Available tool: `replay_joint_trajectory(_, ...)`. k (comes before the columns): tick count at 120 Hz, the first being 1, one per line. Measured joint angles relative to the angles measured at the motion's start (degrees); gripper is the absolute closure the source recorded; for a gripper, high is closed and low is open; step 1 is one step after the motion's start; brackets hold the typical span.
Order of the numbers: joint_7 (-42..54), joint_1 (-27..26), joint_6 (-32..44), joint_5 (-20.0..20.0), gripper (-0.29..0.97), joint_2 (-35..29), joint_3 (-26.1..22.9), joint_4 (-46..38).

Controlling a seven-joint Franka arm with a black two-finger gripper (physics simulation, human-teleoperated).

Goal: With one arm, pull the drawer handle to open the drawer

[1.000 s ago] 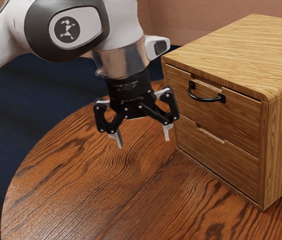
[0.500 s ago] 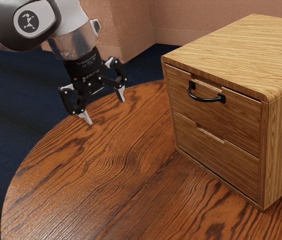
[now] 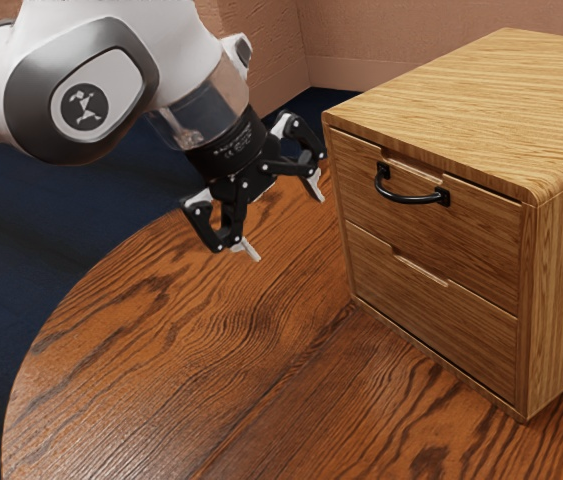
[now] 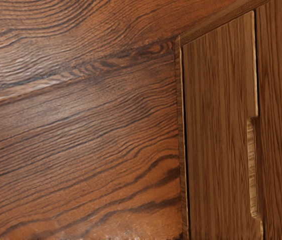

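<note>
The spread fingers [image 3: 247,248] hang in open air above the tabletop [image 3: 191,350], which offers free passage below and behind them. Ahead, the cabinet [image 3: 481,120] front stands as a wall just beside the nearer fingertip. The handle [image 3: 411,194] juts from the upper drawer [image 3: 431,235], with nothing between it and the fingers.

The round table [image 3: 211,380] had a dark, reddish wood top with bold, wavy grain, which appeared at close range in the wrist view [image 4: 80,125]. A light wooden cabinet [image 3: 561,290] stood on the table toward the exterior view's right. Its lower drawer [image 3: 431,310] was shut and had a shallow notch cut into its top edge, also noted in the wrist view [image 4: 218,150]. Dark blue floor [image 3: 51,200] lay beyond the table's rim. Plain brown walls [image 3: 401,30] met at a corner behind.
</note>
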Motion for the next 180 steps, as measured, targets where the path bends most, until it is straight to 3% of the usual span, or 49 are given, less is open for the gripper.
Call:
replay_joint_trajectory(48,-1.0,0.6,5.3,-0.1,0.00,7.1,-2.5,5.8)
replay_joint_trajectory(87,-1.1,-1.0,8.1,-0.2,0.00,7.7,-2.5,6.4)
replay_joint_trajectory(180,-0.4,2.1,11.1,-0.6,0.00,11.0,-2.7,7.2)
